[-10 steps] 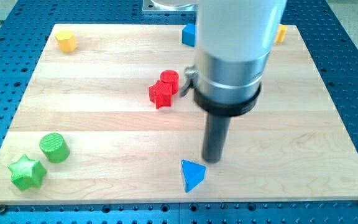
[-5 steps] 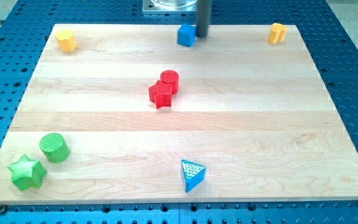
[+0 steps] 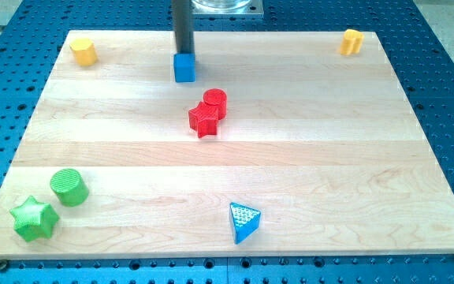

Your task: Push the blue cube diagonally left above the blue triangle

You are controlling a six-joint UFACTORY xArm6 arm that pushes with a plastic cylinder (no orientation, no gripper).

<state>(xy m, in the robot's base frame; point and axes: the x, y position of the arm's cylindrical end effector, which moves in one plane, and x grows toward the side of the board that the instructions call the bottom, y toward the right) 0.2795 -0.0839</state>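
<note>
The blue cube point(image 3: 184, 68) sits near the view's top, left of centre on the wooden board point(image 3: 329, 158). My tip point(image 3: 184, 54) touches the cube's far side, the dark rod rising straight up behind it. The blue triangle point(image 3: 243, 221) lies near the view's bottom edge, far below and to the right of the cube.
A red cylinder point(image 3: 215, 102) and red star point(image 3: 203, 120) sit together just below-right of the cube. A yellow block point(image 3: 83, 51) is at top left, another yellow block point(image 3: 352, 41) at top right. A green cylinder point(image 3: 69, 187) and green star point(image 3: 34, 218) sit at bottom left.
The rod moved from beside the blue triangle up to the blue cube at the top, then pushed the cube left and down. The other blocks have not moved.
</note>
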